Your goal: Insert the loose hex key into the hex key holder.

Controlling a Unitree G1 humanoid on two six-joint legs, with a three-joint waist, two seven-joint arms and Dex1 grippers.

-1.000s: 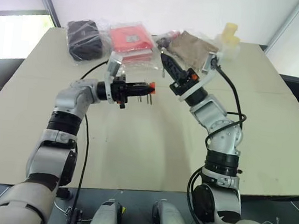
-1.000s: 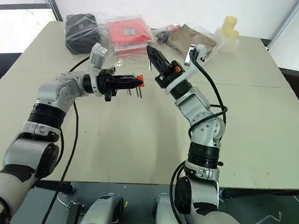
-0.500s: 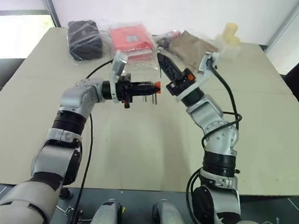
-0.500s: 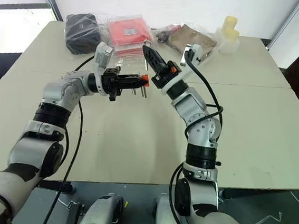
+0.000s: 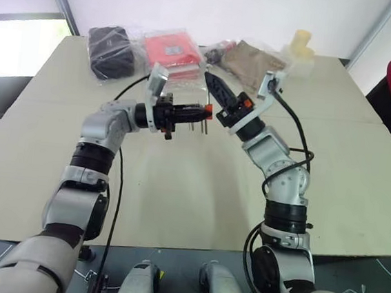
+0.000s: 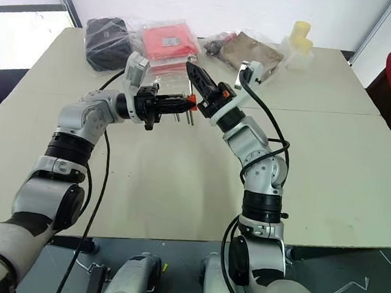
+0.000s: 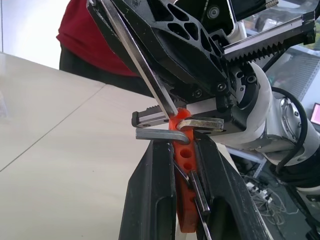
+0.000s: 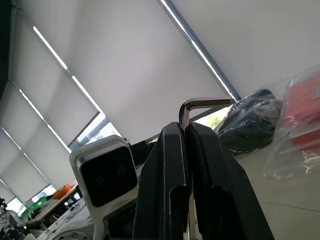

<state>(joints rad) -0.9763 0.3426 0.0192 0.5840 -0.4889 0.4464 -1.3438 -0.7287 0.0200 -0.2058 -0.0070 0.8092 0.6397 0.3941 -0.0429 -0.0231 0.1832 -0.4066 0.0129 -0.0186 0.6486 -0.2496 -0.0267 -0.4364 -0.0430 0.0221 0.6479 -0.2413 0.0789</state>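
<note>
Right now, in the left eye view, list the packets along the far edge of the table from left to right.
Black bag in clear plastic → red packet → brown packet → pale yellow tubs.

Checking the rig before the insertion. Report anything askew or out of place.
Nothing stands out. The left gripper holds the hex key holder and the right gripper holds the loose hex key, both above the table. Nothing looks spilled or damaged.
</note>
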